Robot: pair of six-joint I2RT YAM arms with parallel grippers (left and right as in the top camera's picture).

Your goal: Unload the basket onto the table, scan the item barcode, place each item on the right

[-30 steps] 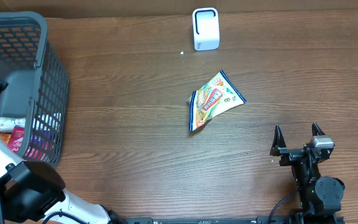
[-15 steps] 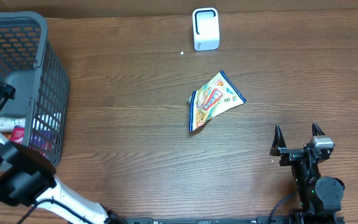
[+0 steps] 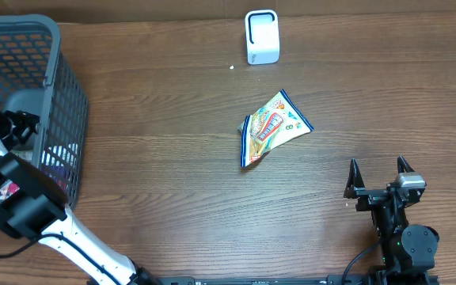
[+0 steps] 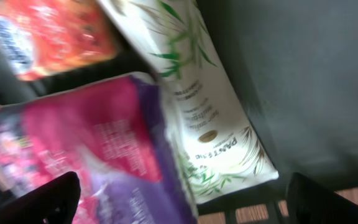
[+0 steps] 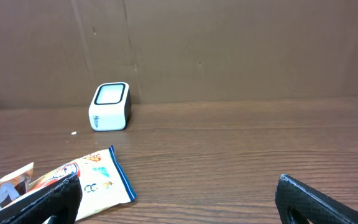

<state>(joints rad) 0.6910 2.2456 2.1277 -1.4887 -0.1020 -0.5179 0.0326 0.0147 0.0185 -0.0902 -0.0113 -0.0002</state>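
My left gripper (image 4: 180, 208) hangs open inside the grey basket (image 3: 62, 87), just above a pink and purple packet (image 4: 110, 155). Nothing is between its fingers. Beside that packet lie a white packet with green leaves (image 4: 197, 106) and a red packet (image 4: 48, 31). In the overhead view the left gripper (image 3: 20, 125) is in plain view beside the basket wall. The white barcode scanner (image 3: 261, 36) stands at the table's far edge. A yellow and blue snack bag (image 3: 274, 127) lies flat mid-table. My right gripper (image 3: 378, 166) rests open at the front right, facing the snack bag (image 5: 61, 180) and the scanner (image 5: 110, 106).
The wooden table (image 3: 172, 182) stretches between the basket and the right arm. A brown cardboard wall (image 5: 229, 50) rises behind the scanner. A small white speck (image 3: 232, 67) lies left of the scanner.
The left arm has swung right and down into the basket, covering the packets from above. Its jaws have opened wider. The right arm and the snack bag have not moved.
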